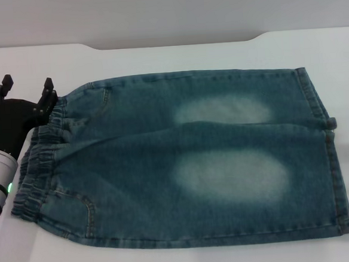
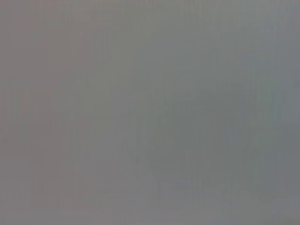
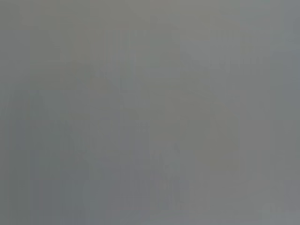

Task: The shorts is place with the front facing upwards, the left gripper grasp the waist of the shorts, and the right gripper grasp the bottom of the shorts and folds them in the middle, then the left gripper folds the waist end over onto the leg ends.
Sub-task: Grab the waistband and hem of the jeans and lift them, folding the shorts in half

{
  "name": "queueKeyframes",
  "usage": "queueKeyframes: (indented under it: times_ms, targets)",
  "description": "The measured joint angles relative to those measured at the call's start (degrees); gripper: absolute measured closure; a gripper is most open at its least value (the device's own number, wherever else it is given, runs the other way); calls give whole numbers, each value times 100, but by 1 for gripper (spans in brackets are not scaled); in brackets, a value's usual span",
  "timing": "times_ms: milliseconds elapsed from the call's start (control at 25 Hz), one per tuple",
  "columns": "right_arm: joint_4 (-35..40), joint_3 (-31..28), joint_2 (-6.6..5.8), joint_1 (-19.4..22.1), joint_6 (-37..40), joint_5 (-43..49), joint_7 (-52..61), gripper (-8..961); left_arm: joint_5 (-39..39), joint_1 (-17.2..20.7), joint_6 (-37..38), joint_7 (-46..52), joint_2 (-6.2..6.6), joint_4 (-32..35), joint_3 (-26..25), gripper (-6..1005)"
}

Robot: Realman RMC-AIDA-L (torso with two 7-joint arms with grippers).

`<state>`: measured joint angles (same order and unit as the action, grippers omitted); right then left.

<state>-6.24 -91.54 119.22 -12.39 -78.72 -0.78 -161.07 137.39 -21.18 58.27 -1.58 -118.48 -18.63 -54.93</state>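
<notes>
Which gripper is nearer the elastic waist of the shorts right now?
Left. The left gripper sits open at the far corner of the waist, one of its fingers at the band. The right gripper is not in view.

The shorts [image 1: 188,160] were blue denim cloth, matt and faded pale at two patches, with a puckered elastic waist [image 1: 36,170]. The worktop [image 1: 175,56] looked smooth, matt white. The left pincer [image 1: 27,92] was matt black on a glossy silver arm.
</notes>
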Motion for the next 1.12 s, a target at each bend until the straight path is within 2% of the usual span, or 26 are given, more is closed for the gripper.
queueKeyframes:
  times_ms: [200,720,1120]
  targets:
    - [82,9,3,-114,86,15,-443,179,3,0,0,0,-5,7,0,198]
    - [181,-255,-20,-218,475,36,-457,180,11,-9,-14,0,-4,-11,0,199]
    - [137,-348,-16,-169,438,7,-276,179,17,-86,-96,0,-15,-4,9,200]
